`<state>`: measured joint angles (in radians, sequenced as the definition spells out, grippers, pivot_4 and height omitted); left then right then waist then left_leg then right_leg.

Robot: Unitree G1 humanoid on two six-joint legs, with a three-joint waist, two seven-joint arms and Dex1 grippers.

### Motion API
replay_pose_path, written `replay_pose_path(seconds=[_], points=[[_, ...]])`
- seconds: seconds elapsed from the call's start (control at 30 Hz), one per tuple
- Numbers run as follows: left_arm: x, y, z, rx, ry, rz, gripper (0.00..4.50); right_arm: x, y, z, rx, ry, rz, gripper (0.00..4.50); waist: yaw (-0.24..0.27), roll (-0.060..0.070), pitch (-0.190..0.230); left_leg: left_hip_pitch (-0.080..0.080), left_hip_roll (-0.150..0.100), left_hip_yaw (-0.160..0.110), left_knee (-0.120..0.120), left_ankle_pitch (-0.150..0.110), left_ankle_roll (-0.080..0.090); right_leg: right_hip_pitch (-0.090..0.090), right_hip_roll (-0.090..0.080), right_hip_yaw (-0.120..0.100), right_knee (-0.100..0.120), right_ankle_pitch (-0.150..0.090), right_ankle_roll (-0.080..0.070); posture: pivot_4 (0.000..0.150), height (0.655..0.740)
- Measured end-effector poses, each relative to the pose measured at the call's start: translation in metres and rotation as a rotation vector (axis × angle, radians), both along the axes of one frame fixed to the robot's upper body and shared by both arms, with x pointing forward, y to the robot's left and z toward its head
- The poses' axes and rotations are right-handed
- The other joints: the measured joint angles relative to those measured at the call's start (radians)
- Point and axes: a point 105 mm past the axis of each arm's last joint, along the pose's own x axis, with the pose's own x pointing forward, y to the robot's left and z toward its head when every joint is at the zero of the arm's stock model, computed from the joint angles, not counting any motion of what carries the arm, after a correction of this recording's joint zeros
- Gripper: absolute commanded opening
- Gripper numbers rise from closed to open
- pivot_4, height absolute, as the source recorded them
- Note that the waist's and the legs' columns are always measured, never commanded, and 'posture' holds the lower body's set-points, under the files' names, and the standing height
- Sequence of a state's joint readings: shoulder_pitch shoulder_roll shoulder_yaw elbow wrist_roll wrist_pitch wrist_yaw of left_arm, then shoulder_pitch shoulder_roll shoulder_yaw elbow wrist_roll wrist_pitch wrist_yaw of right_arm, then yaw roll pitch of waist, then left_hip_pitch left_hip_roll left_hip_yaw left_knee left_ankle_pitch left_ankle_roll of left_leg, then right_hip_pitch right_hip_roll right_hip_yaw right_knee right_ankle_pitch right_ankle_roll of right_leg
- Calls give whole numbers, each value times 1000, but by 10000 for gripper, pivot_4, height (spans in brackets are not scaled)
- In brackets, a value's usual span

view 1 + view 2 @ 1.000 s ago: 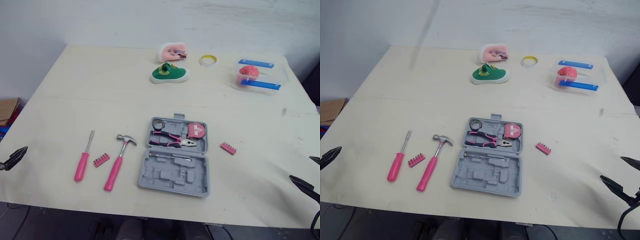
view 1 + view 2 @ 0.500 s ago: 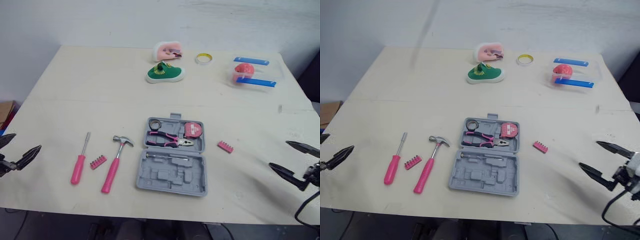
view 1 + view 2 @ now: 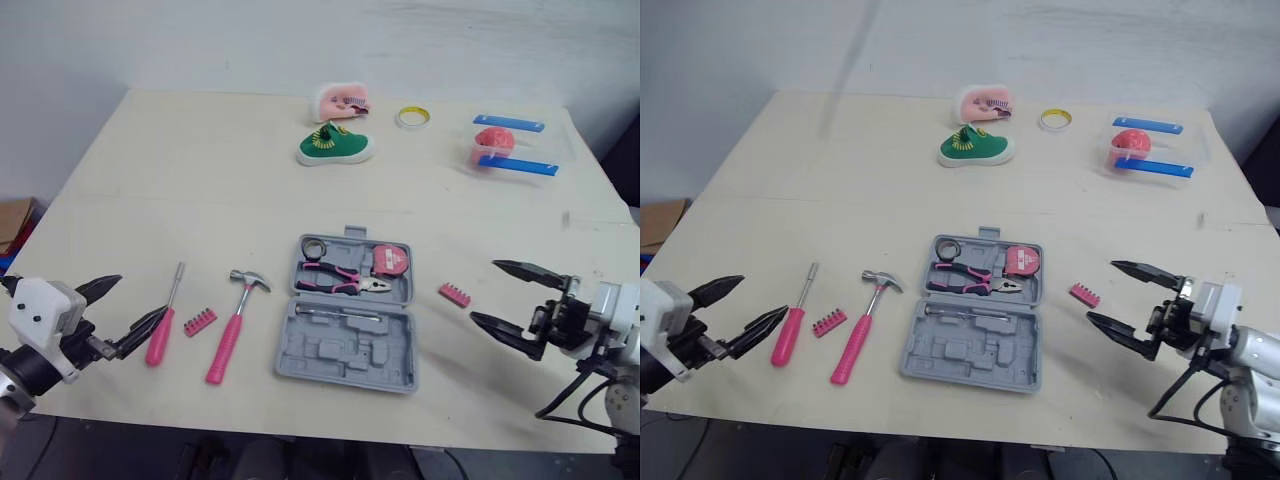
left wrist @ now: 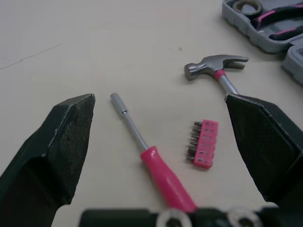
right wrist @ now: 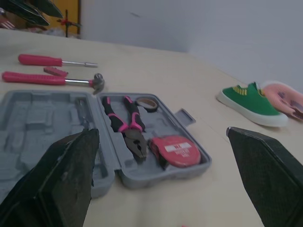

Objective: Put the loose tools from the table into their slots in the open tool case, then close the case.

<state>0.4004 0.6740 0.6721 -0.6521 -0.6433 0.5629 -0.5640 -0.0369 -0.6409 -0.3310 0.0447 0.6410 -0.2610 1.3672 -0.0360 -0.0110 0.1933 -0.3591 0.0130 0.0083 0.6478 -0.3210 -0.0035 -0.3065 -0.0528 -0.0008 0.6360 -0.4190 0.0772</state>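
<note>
The left gripper (image 3: 142,297) hangs low over the near edge of the table (image 3: 200,190), its two black fingers (image 4: 66,137) spread wide and holding nothing. The pink-handled screwdriver (image 3: 165,320) lies right at its tips, between the two fingers in the wrist view (whether the lower tip touches the handle I cannot tell). Just past the screwdriver is a pink bit strip (image 3: 201,320), and beyond that the hammer (image 3: 235,325), head pointing away from the gripper.

The right gripper (image 3: 482,290) is also spread open and empty, pointing toward the case (image 3: 347,345). A second bit strip (image 3: 455,294) lies on the table just ahead of its fingertips, between the gripper and the case and apart from both.

The case lies open and flat between the two grippers, closer to the right one. The half farther from the grippers holds the pliers (image 3: 345,280), a pink tape measure (image 3: 391,261) and a small roll of tape (image 3: 315,247); the nearer half has a thin metal bar along its top edge, and its other slots are bare.

Well beyond both grippers, at the far side of the table, are a green shoe (image 3: 334,148), a yellow ring (image 3: 411,118) and a clear box (image 3: 508,148) with blue strips.
</note>
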Motion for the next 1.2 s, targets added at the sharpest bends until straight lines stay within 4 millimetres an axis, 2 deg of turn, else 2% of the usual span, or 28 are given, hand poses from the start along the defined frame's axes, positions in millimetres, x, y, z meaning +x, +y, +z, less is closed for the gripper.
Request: replay_pose_path(seconds=[0.13,0.37,0.6,0.87,1.07,1.17,1.2], points=[[-3,-34,-13,-20,99,5,44416,-4,25,-6,-7,3,134,45000,6,0,0,0,0,0,0,2,-3,0,1,0,0,0,0,1500,7400],[-4,-75,-38,17,248,1,44416,-3,31,-1,-8,-21,187,45000,9,1,0,-1,0,-1,1,3,-6,1,2,1,-2,0,0,1500,7400],[0,-76,-53,47,298,83,44416,-8,34,-2,-21,-16,214,45000,9,1,0,-1,1,-1,0,4,-6,1,4,1,-4,0,0,1500,7400],[1,-94,-65,46,362,48,44416,-11,39,2,-22,-30,221,45000,10,1,1,-1,1,-1,1,4,-6,2,4,1,-4,0,0,1500,7400],[13,-95,-71,36,370,106,44416,-18,50,5,-25,-18,254,45000,10,1,1,-1,1,-1,1,4,-7,2,4,1,-4,0,1,1500,7400],[14,-96,-72,46,375,109,36532,-22,58,8,-28,-12,275,45000,11,1,0,-1,1,-1,1,4,-7,2,4,1,-4,0,1,1500,7400],[15,-95,-75,20,390,130,31297,-23,61,11,-29,-23,277,45000,12,2,0,-1,1,-1,1,4,-7,2,4,1,-4,1,1,1500,7400]])
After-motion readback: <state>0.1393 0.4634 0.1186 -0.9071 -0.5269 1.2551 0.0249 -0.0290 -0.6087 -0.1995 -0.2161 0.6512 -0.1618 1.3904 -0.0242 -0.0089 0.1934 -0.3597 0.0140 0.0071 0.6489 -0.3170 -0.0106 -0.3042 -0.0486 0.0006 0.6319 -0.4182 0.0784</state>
